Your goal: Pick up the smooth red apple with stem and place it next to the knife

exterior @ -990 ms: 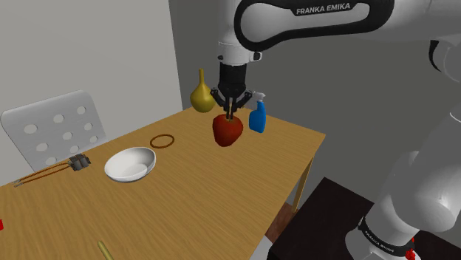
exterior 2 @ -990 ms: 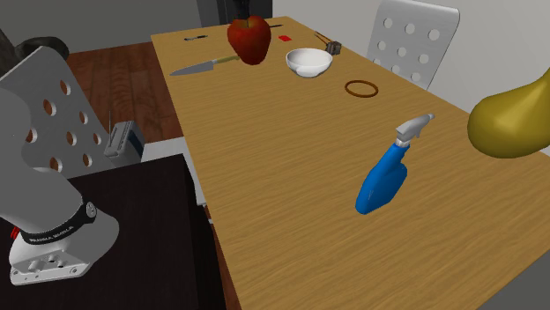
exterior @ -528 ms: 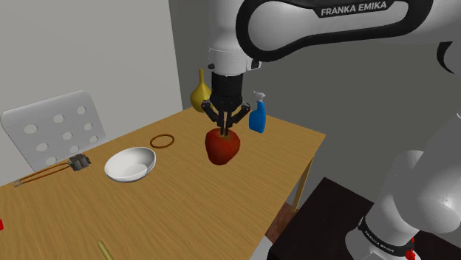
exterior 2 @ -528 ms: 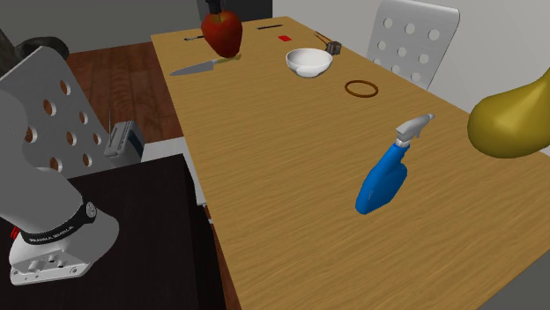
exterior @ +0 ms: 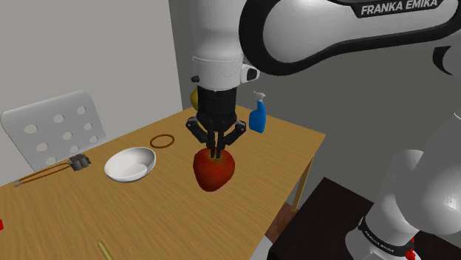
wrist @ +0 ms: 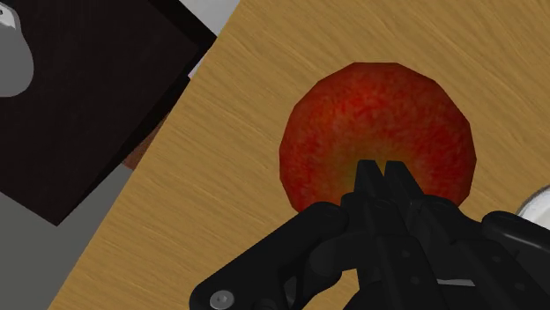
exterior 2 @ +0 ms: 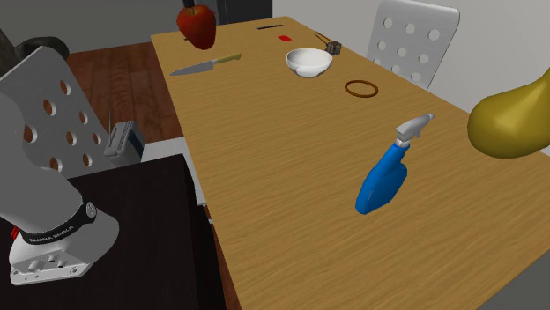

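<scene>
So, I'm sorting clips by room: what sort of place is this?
Likely a home dining area: a wooden table with a white chair beside it, and a bowl and knife on it.

- A white bowl (exterior: 131,163) sat on the wooden table (exterior: 281,148), near a brown ring (exterior: 162,140).
- A blue spray bottle (exterior 2: 385,176) stood near a yellow vase (exterior 2: 511,114).

Wooden table (exterior: 281,159); white perforated chair (exterior: 52,129) beside it; pale grey wall (exterior: 89,44); reddish-brown plank floor (exterior 2: 132,79).
</scene>
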